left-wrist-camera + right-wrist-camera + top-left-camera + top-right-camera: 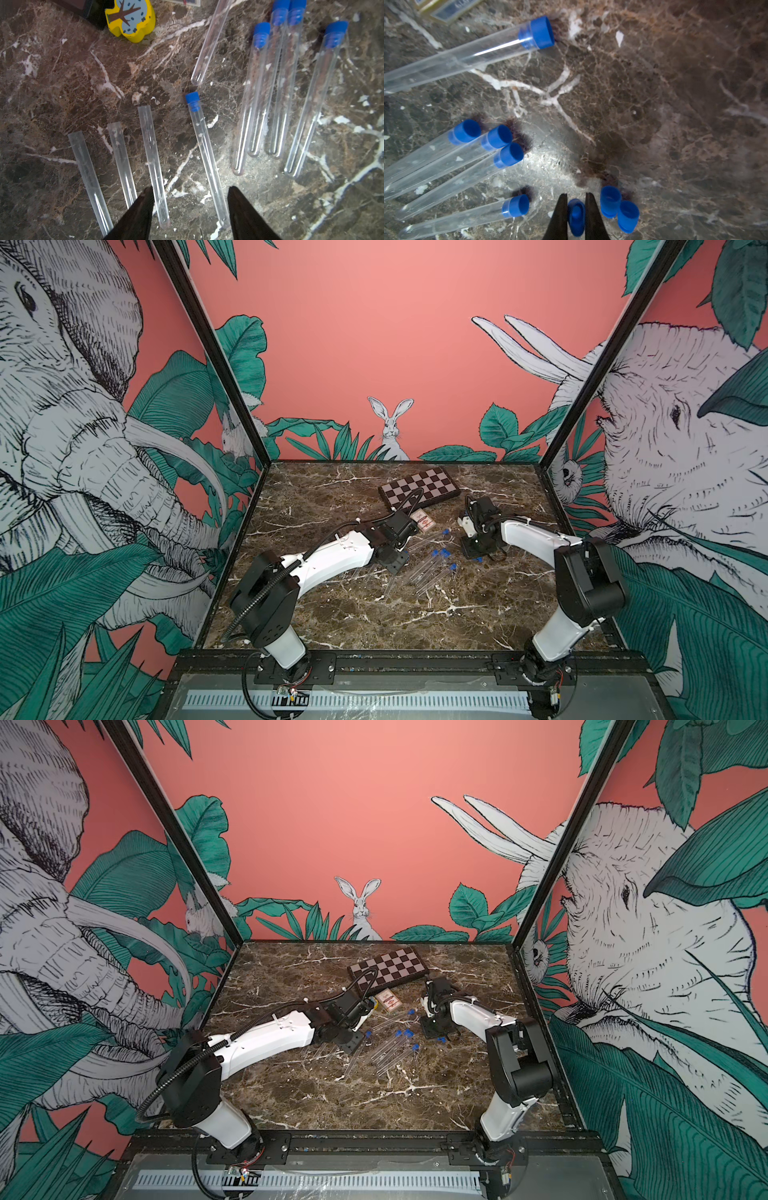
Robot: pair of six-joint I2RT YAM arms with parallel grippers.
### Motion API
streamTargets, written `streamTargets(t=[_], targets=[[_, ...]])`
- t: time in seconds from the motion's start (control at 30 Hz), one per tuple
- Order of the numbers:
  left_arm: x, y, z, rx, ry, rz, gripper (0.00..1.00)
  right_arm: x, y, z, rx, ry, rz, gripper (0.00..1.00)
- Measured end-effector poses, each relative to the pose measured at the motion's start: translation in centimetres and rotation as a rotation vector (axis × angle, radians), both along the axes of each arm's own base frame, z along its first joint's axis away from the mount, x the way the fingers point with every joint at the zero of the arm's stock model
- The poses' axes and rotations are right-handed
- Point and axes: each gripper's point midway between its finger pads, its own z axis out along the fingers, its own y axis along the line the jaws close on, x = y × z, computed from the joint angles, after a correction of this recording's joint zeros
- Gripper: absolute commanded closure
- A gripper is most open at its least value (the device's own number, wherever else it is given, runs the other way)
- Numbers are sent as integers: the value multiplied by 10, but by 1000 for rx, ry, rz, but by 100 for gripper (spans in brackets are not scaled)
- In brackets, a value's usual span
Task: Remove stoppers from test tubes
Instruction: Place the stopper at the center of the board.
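Between jaws of right pincer (576,195), one blue stopper (576,216), grasped; just beside it, two loose stoppers (610,201); left pincer (190,190) released over a stoppered test tube (204,149).

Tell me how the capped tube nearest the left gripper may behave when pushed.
The tube is round, smooth and lies flat on marble, so it would probably roll sideways. It looks clear and empty, so likely light.

Stoppers (540,33) are bright blue, tubes (153,162) totally clear. Surface (332,614) is dark brown marble with white and tan veins. At the far end there's a board (419,485) in dark and pale checks. Also a yellow block (133,33) with a light-blue tree and brown trunk. Walls (374,344) are coral pink with green leaves and black-and-white animals.
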Motion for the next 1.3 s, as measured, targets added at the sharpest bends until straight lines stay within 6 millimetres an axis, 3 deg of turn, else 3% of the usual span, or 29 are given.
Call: streamTargets(t=[0.27, 0.53, 0.8, 0.93, 1.1, 1.3], targets=[[-1, -2, -5, -6, 10, -1, 41, -1, -3, -10, -23, 21, 2, 90], [-1, -2, -17, 9, 32, 11, 42, 1, -5, -11, -36, 13, 5, 74], [-1, -2, -26, 28, 49, 25, 45, 0, -5, -12, -33, 7, 3, 71], [-1, -1, -34, 41, 66, 39, 48, 2, -4, -5, -25, -15, 3, 71], [-1, -2, -41, 50, 81, 49, 51, 5, -2, 20, 5, -82, -2, 70], [5, -12, -43, 39, 89, 55, 53, -4, 3, 45, 83, -142, -12, 63]])
